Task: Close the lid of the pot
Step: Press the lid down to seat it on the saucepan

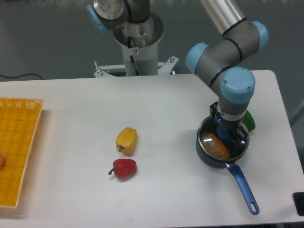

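The dark navy pot [209, 159] stands at the right of the table, its long blue handle [242, 186] pointing to the front right. The glass lid [237, 142] with its metal rim lies level over the pot's mouth; whether it rests on the rim or hangs just above it is unclear. An orange item [217, 148] shows through the glass. My gripper [224, 133] points straight down over the lid's centre, its dark fingers close around the blue knob [223, 135]. The wrist hides most of the fingers.
A green item [250, 121] lies right behind the pot. A yellow pepper [126, 140] and a red pepper [124, 168] lie mid-table. An orange basket [16, 149] sits at the left edge. The arm's base [137, 38] stands behind the table.
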`<action>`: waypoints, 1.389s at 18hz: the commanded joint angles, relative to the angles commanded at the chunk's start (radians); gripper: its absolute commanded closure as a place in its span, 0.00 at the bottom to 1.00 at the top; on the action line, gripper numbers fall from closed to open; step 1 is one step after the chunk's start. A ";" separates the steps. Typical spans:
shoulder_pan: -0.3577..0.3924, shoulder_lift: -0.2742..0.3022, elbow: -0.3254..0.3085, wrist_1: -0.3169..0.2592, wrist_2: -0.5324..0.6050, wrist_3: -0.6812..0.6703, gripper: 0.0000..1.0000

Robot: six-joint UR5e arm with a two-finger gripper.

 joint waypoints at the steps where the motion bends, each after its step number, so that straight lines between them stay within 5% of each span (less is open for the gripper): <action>1: 0.000 -0.002 0.009 0.003 0.000 0.000 0.44; 19: -0.005 -0.009 0.008 0.005 -0.002 -0.009 0.43; 21: -0.005 -0.009 0.006 0.005 0.000 -0.005 0.38; 23: -0.005 -0.009 0.003 0.006 0.002 0.002 0.09; 25: -0.005 -0.009 0.003 0.005 0.003 0.000 0.02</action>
